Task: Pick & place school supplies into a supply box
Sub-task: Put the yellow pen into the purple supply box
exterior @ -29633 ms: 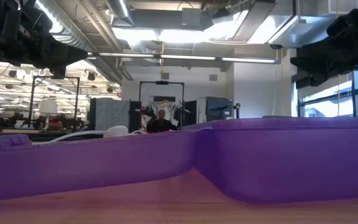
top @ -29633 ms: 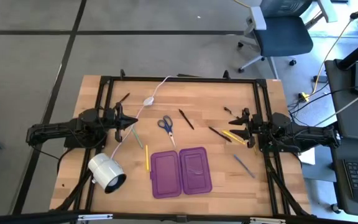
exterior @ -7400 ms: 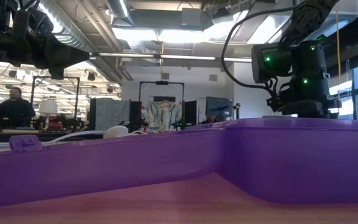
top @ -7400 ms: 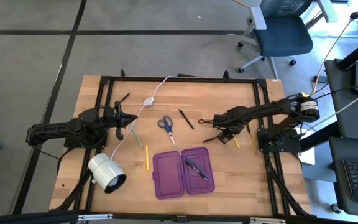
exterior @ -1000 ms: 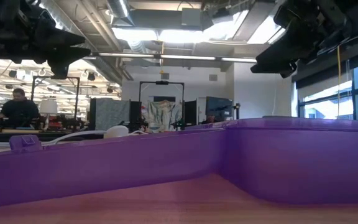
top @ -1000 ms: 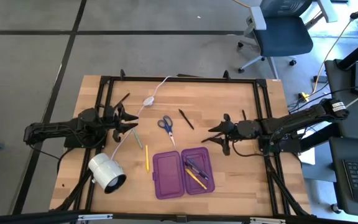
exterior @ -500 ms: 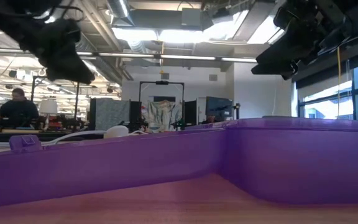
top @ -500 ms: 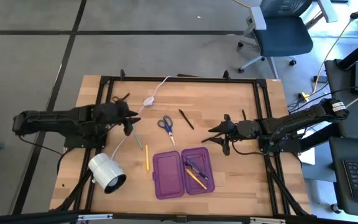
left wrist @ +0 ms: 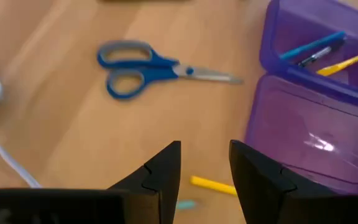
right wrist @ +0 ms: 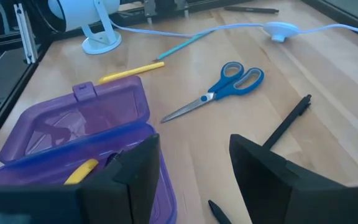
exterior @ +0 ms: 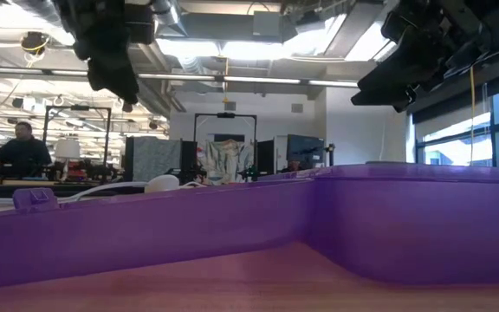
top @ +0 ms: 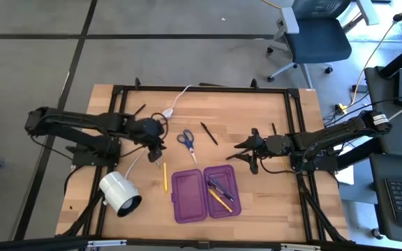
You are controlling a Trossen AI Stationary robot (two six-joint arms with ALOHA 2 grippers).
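The purple supply box (top: 188, 197) lies open near the front edge; its right half holds several pens (top: 219, 192). On the wood behind it lie blue-handled scissors (top: 187, 141), a dark pen (top: 209, 133), a yellow pencil (top: 165, 176) and a green pencil (right wrist: 185, 42). My left gripper (top: 157, 155) hangs open, tipped downward, above the green pencil's near end (left wrist: 185, 203) and the yellow pencil (left wrist: 213, 185), touching nothing. My right gripper (top: 245, 155) waits open above the table, right of the box's far end.
A white cylindrical lamp (top: 119, 193) lies at the front left. Its white cable with an oval switch (top: 167, 112) runs to the far edge. Another dark pen (top: 139, 109) lies at the far left. A black frame (top: 201, 89) rims the table.
My left gripper has swung out from the table's left side toward the middle. It has tipped from nearly level to pointing down, and now hangs over the green pencil. My right gripper has moved inward toward the middle and a little lower.
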